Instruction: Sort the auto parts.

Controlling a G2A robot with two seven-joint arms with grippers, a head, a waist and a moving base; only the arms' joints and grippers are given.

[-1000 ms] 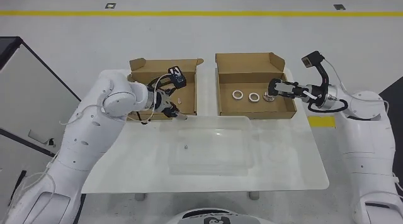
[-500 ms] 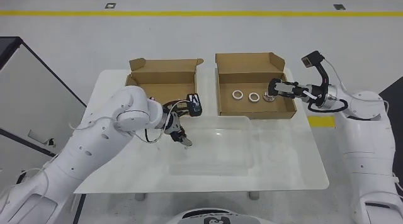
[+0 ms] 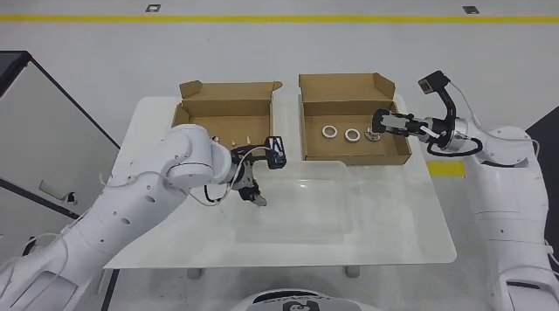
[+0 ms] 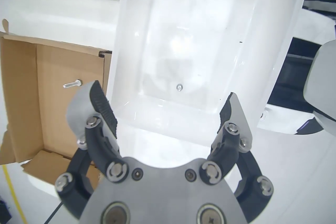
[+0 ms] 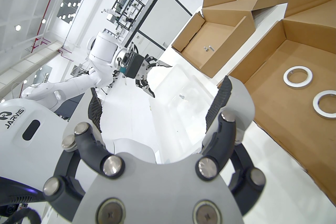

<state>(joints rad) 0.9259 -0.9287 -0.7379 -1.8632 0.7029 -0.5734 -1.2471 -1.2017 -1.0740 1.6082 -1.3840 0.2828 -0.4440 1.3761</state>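
L gripper (image 4: 165, 104): both fingers (image 4: 101, 101) are spread wide, w/ nothing btwn them. It hovers over the L end of the clear tray (image 4: 123, 25), tips pointing down into it. 1 bolt (image 4: 179, 87) lies on the tray floor just ahead of the tips, untouched and apart from both pads. It's the 1 part seen in the tray.

R gripper (image 5: 160, 96): fingers wide apart too, holding nothing. From the top view it sits over the R end of the R box (image 3: 345, 106), just beside the rings (image 3: 325, 132).

Rings: 2 counted, flat metal, lying side by side on the R box floor, close but not touching.

L box (image 3: 223, 106): cardboard, flaps open, holds what looks like 2 small bolts (image 5: 205, 48) lying near each other. They're tiny from every cam, so that count isn't firm.

Boxes: 2 in all, side by side along the far part of the white table (image 3: 402, 224), w/ a narrow gap btwn them. The 1 tray lies just in front of them, its far rim close to both front walls.
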